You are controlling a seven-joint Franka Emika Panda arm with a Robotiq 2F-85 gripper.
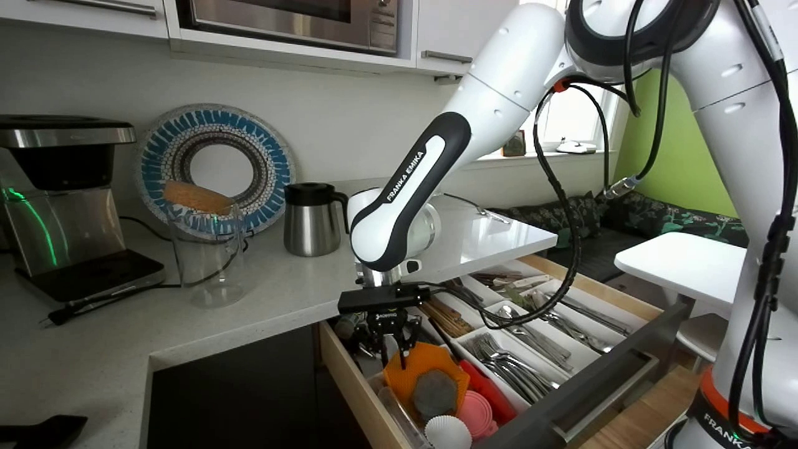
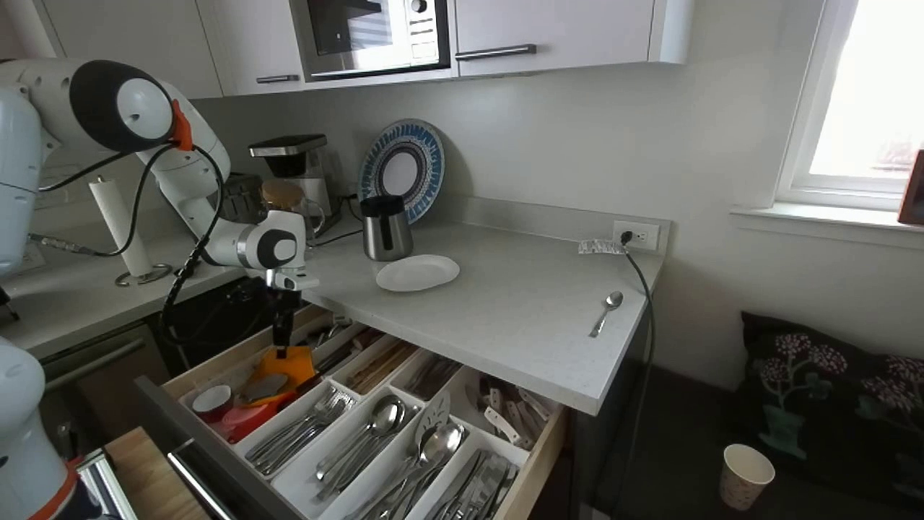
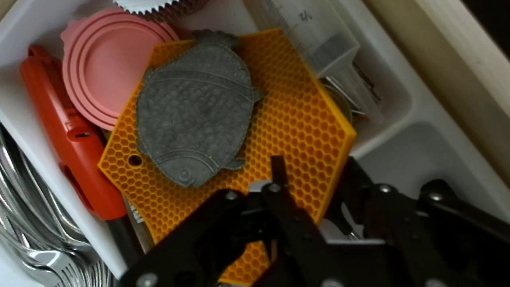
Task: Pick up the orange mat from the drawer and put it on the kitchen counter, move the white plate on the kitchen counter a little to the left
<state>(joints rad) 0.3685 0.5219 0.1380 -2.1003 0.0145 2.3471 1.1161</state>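
We have the black two-fingered gripper (image 3: 314, 165) with its fingers apart, one over and one just past the four-o'clock edge, in the wrist view, of the orange, roughly hexagonal, rubbery-looking mat (image 3: 275, 131) in the wood-sided drawer (image 1: 350, 381). We judge that edge chosen because the grey, fish-shaped, metal-looking trivet (image 3: 195, 115) covers the eleven-o'clock part. In an exterior view, the flat white plate (image 2: 417, 273) sits at two o'clock from the mat on the pale, stone-like counter (image 2: 505, 303).

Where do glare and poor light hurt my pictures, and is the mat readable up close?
Both exterior views: the window is washed out to white; in an exterior view, bright sheen on the counter; wrist view: dim, with little detail in the black gripper, but the orange mat shows its honeycomb cells clearly.
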